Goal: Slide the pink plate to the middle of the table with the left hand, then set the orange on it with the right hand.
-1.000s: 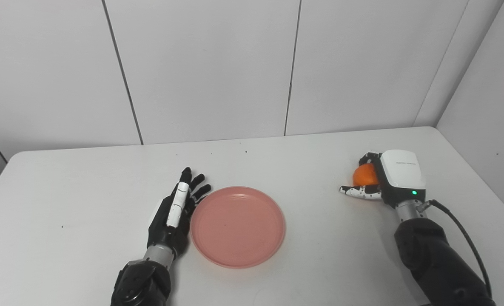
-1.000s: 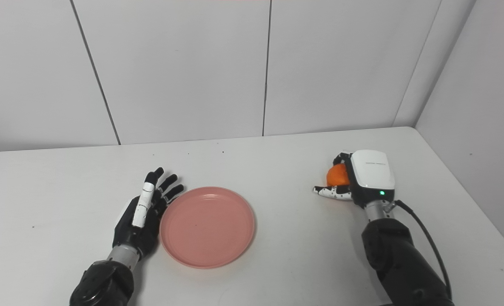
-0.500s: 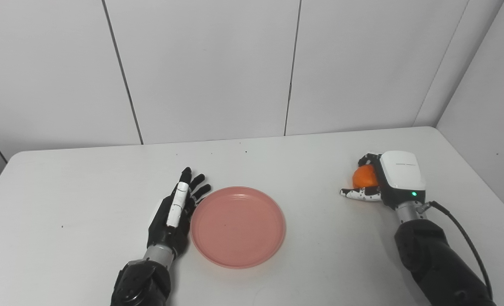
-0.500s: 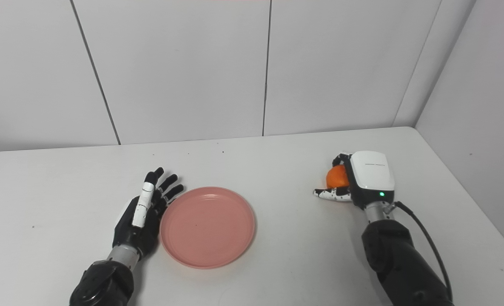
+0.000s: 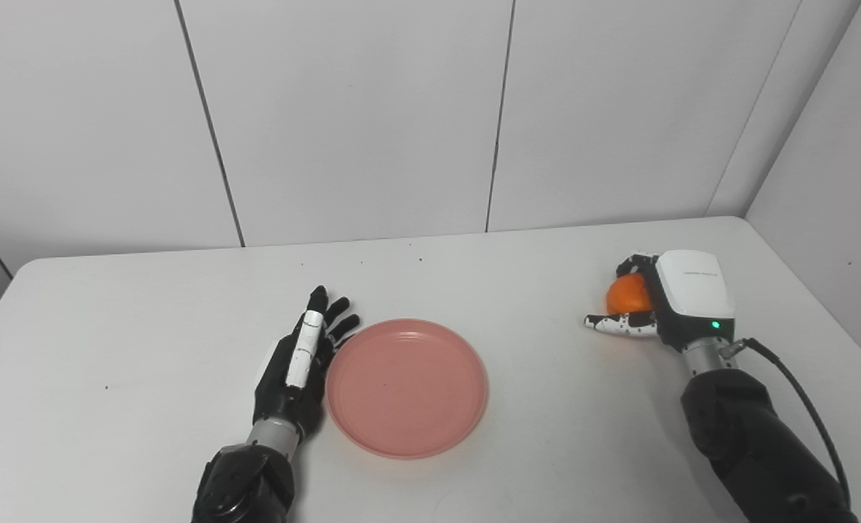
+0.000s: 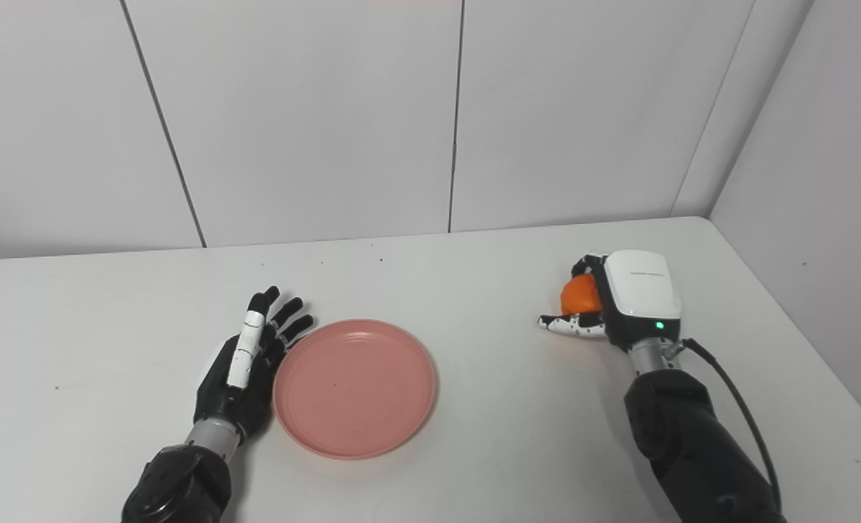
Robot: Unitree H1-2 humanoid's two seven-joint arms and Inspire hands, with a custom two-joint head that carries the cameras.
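Observation:
The pink plate (image 5: 407, 386) lies flat a little left of the table's middle, with nothing on it. My left hand (image 5: 301, 361) rests open on edge against the plate's left rim, fingers stretched away from me. At the right side, my right hand (image 5: 666, 301) is shut on the orange (image 5: 626, 295), fingers curled over it and thumb stretched out beneath. The orange is lifted slightly off the table, and only its left part shows past the hand's white back.
The white table (image 5: 125, 349) has a rounded left corner and wall panels behind. A side wall (image 5: 837, 189) stands close to the right hand. A black cable (image 5: 801, 407) runs along the right forearm.
The right hand has risen a little and shifted slightly right with the orange in it. The left hand and the plate have not moved.

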